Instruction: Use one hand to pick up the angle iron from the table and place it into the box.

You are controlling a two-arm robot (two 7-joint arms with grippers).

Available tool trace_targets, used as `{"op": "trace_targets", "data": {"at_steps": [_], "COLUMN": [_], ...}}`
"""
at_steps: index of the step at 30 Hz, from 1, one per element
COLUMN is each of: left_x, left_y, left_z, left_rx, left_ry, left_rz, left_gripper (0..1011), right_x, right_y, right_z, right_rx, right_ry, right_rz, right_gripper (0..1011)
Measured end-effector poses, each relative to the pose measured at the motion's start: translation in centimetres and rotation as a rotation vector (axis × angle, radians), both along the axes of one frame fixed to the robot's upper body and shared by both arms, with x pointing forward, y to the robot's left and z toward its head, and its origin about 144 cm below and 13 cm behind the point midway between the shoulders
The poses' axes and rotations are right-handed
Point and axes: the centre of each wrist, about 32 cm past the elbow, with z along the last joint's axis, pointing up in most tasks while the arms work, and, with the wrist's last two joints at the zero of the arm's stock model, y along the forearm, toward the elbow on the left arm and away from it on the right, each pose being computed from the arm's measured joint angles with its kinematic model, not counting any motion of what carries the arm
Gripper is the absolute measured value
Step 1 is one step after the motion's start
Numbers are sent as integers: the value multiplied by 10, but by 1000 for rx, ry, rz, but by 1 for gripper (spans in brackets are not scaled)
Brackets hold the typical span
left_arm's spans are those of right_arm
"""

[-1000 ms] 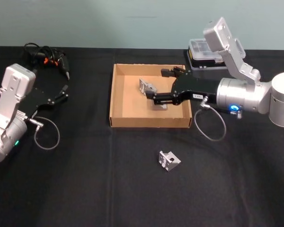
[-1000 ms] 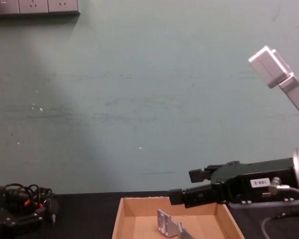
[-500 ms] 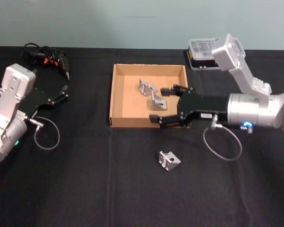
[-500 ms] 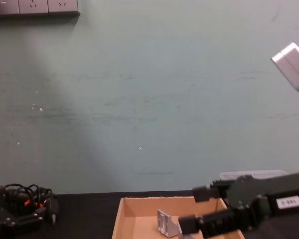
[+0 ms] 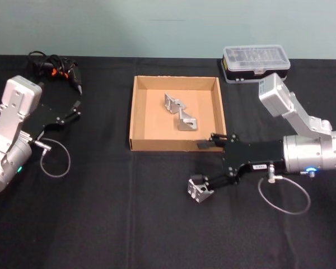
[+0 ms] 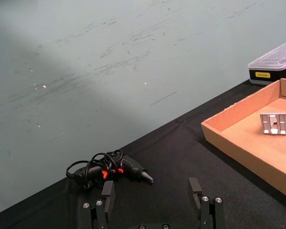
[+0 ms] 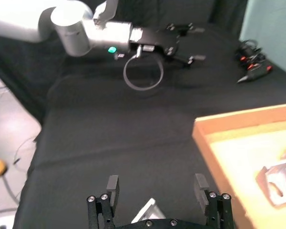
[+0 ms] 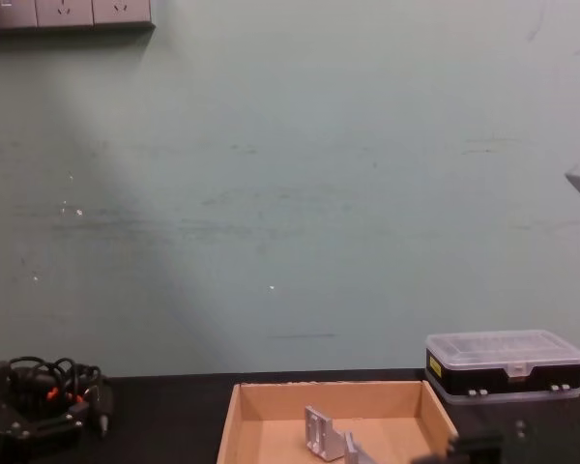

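A: What is changed from 1 second ago?

B: The right gripper (image 5: pixel 202 163) is withdrawn from over the box (image 5: pixel 133 115). Then it was held above the box's right half. Now it is brought down to the lower centre of the head view, just in front of the box's near right corner.

A: How are its fingers held?

B: They are spread wide, and nothing is pinched. 1 fingertip is seen against the box's front wall. The other is seen at the upper edge of the angle iron (image 5: pixel 200 190) that lies on the table (image 5: pixel 101 224). In the right wrist view that iron is glimpsed low between the 2 fingers (image 7: pixel 112 184), not yet squarely straddled.

A: And what is found in the box?

B: 2 pieces are lying inside it: the upper iron (image 5: pixel 173 102) at the middle, and the lower iron (image 5: pixel 186 120) just below and to the right, close beside it. Neither is touched by the gripper.

A: What is meant for the task?

B: 1 delivery is judged finished and a new pick begun. The angle iron on the table is yet to be grasped, lifted and carried up into the box. Closer alignment is probably needed before the fingers are closed.

A: And the left gripper (image 5: pixel 73 109)?

B: It is parked at the left of the frame, its fingers apart and empty.
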Motion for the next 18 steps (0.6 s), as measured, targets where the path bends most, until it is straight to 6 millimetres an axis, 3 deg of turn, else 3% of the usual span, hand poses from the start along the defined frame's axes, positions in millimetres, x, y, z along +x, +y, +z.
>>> {"op": "trace_targets", "data": {"at_steps": [18], "left_x": [0], "left_y": [0], "left_z": [0], "left_rx": [0], "left_ry": [0], "left_rz": [0], "left_gripper": [1011], "right_x": [9], "right_y": [-11], "right_z": [-19], "right_rx": [-67], "right_ry": [49], "right_rz": [83], "right_gripper": [1003]}}
